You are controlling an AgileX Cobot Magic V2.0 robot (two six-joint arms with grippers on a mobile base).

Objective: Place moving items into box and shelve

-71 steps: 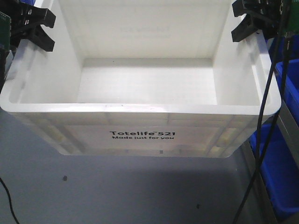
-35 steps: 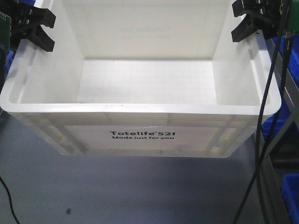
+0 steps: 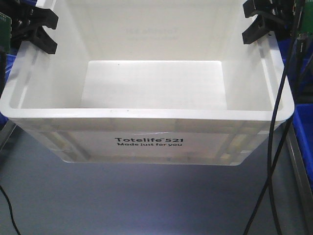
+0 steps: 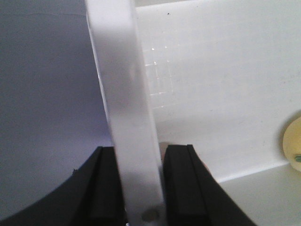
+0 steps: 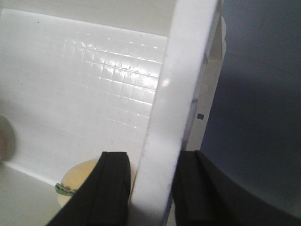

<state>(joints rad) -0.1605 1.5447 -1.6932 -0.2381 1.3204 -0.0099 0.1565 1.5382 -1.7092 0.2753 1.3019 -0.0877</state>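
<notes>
**While both arms pinch its rim, the box hangs level between them**

Because the box [image 3: 146,142] is too wide for one arm, it is held from its two short ends. The left gripper [image 4: 141,181] is clamped on the left rim, one black finger [image 4: 106,186] outside the wall and the other inside. The right gripper [image 5: 153,188] grips the right rim the same way. Holding opposite ends should keep the load balanced and the opening upward, so nothing rolls out.

Seen from the front, the box lies with its long axis running left to right. Its open top faces up and its printed long wall faces the camera. A shadow spreads on the grey floor [image 3: 146,205] beneath it, so I judge it to be lifted and being carried toward a shelf.

One yellow toy [image 5: 80,179] with a green leaf sits on the box's bottom, just beside the right wall. A dim blur at the edge of the right wrist view may be the second toy, but I cannot tell. From the front the near wall hides both. A blue bin [image 3: 304,127] shows at the right.
</notes>
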